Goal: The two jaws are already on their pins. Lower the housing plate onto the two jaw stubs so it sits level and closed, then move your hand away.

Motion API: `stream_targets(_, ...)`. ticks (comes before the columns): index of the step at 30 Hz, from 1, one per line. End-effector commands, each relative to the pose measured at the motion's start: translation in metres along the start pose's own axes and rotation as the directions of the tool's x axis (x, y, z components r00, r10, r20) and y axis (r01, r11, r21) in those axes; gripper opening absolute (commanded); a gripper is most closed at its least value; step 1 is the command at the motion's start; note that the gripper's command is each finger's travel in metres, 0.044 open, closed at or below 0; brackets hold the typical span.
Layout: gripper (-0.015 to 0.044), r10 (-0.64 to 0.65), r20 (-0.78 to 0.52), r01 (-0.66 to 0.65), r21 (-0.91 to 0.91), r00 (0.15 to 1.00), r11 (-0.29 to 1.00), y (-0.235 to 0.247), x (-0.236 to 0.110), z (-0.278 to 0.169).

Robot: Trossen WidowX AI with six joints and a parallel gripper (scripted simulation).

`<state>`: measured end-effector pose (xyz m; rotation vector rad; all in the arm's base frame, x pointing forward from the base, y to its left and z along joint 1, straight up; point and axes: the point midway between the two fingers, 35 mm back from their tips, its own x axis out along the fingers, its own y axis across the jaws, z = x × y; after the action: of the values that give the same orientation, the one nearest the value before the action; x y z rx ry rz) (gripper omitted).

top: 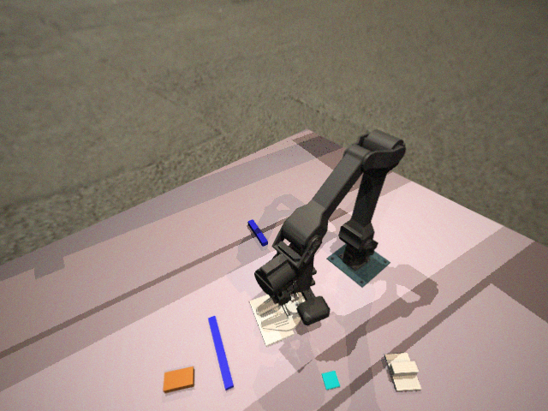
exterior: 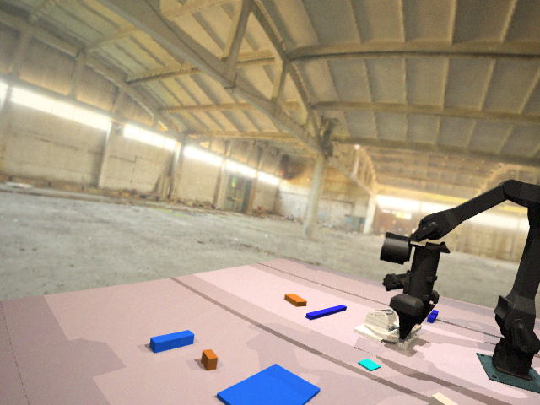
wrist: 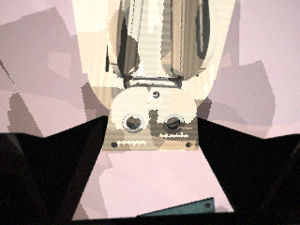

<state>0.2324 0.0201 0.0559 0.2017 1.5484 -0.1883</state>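
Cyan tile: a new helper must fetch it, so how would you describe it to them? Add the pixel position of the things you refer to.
On the pink table (top: 133, 336) (exterior: 131, 314), look near the cream assembly under the arm. The small, thin, flat cyan tile (top: 330, 379) (exterior: 369, 364) is the only cyan piece.

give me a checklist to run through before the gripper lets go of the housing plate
1. Housing plate between the gripper's fingers: ok, a finger at each side edge.
2. Both round holes in the plate in view: ok, side by side in the wrist view.
3. Plate seated on both jaw stubs: cannot tell, the contact is hidden.
4. Plate level and closed: cannot tell, the fingers cover much of it from outside.
5. Cyan tile away from the work: ok, it lies apart from the cream base.
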Motion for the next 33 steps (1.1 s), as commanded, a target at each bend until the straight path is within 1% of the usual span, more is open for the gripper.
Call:
stream_targets(1, 0.0351, -0.003, 0.001, 0.003, 0.004, 1.000, 1.000, -0.0003, 0.0006, 0.0002)
stream_targets(33, 0.0351, -0.003, 0.001, 0.003, 0.005, 1.000, 1.000, -0.0004, 0.0077, 0.0001)
